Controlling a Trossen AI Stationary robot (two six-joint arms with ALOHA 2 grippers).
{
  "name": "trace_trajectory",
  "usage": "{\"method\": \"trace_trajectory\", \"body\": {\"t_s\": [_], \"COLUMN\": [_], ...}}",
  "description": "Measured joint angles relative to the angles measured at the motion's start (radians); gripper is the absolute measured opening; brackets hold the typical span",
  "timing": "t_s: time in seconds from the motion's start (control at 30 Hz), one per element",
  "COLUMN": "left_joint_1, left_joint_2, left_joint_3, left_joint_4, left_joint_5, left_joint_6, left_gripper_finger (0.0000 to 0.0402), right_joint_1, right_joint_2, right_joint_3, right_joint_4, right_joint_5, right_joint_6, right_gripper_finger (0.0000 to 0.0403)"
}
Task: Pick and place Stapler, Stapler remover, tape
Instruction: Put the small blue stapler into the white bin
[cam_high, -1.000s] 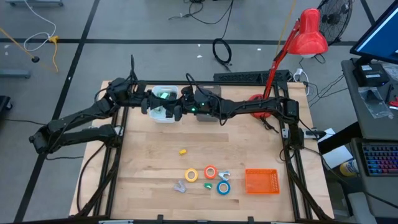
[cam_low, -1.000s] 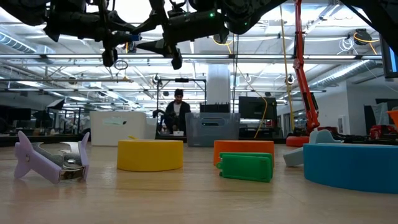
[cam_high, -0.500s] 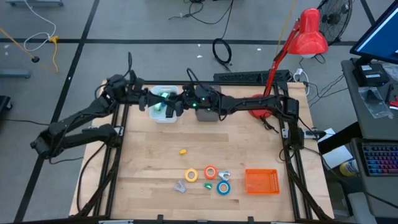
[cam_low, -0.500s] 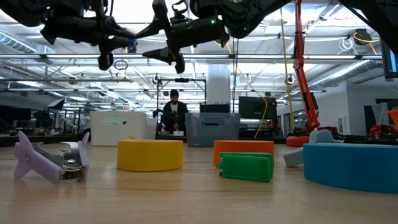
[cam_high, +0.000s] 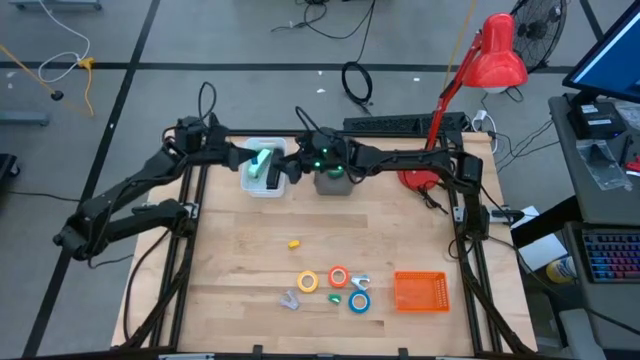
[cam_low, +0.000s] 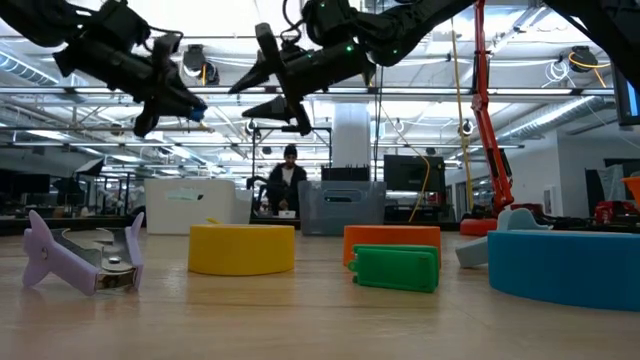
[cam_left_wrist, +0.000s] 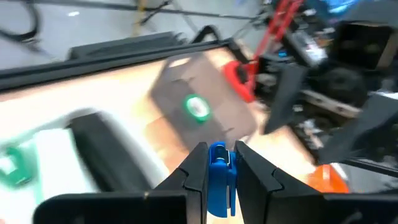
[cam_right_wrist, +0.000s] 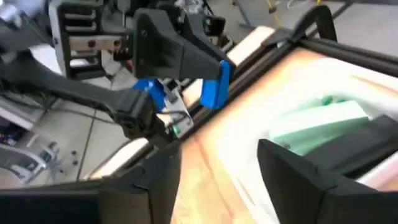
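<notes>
Both arms have stayed over the far bins since the earlier frame. Left pincer (cam_left_wrist: 219, 163): clamped on blue stapler remover (cam_left_wrist: 218, 180), above white bin (cam_high: 262, 166). Right pincer (cam_right_wrist: 217, 155): spread, empty, beside it. Tape rolls (cam_high: 337, 278): near worktop (cam_high: 240, 250) front edge.

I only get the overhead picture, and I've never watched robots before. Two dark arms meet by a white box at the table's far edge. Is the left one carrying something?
Observer: Yes. The left wrist view shows the left gripper shut on a small blue plastic object.
Operator: And the right one?
Observer: The right wrist view shows the right gripper open, with nothing between its fingers.
Operator: Anyone nearby?
Observer: The low view shows a person in the room beyond the table.
</notes>
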Motion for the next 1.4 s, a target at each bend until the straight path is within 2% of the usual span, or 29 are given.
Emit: {"method": "trace_trajectory", "body": {"t_s": [0.17, 0.4, 0.5, 0.63, 0.87, 1.1, 1.27, 1.4], "left_joint_1": [-0.029, -0.107, -0.15, -0.205, -0.248, -0.271, -0.276, -0.275], "left_joint_2": [0.058, 0.167, 0.205, 0.24, 0.265, 0.289, 0.314, 0.325], "left_joint_3": [0.0, 0.0, 0.0, 0.0, 0.0, 0.0, -0.001, -0.001], "left_joint_4": [-0.032, -0.042, -0.048, -0.054, -0.085, -0.104, -0.101, -0.104], "left_joint_5": [-0.116, -0.236, -0.287, -0.37, -0.454, -0.484, -0.486, -0.486], "left_joint_6": [0.004, 0.015, 0.048, 0.075, 0.075, 0.075, 0.078, 0.078], "left_gripper_finger": [0.0051, 0.0051, 0.0051, 0.0051, 0.0051, 0.0051, 0.0051, 0.0051], "right_joint_1": [-0.012, -0.014, -0.014, -0.007, -0.001, -0.001, 0.005, 0.027], "right_joint_2": [0.0, 0.0, 0.0, -0.001, -0.002, -0.083, -0.193, -0.323], "right_joint_3": [0.0, -0.004, -0.004, -0.004, -0.004, -0.014, -0.116, -0.295], "right_joint_4": [-0.004, -0.005, -0.006, 0.004, 0.013, -0.022, -0.077, -0.043], "right_joint_5": [-0.051, -0.05, -0.051, -0.05, -0.051, -0.015, 0.107, 0.249], "right_joint_6": [-0.029, -0.087, -0.087, -0.095, -0.13, -0.215, -0.247, -0.248], "right_gripper_finger": [0.014, 0.0038, 0.0007, 0.0011, 0.0001, 0.0001, 0.0001, 0.0002]}}
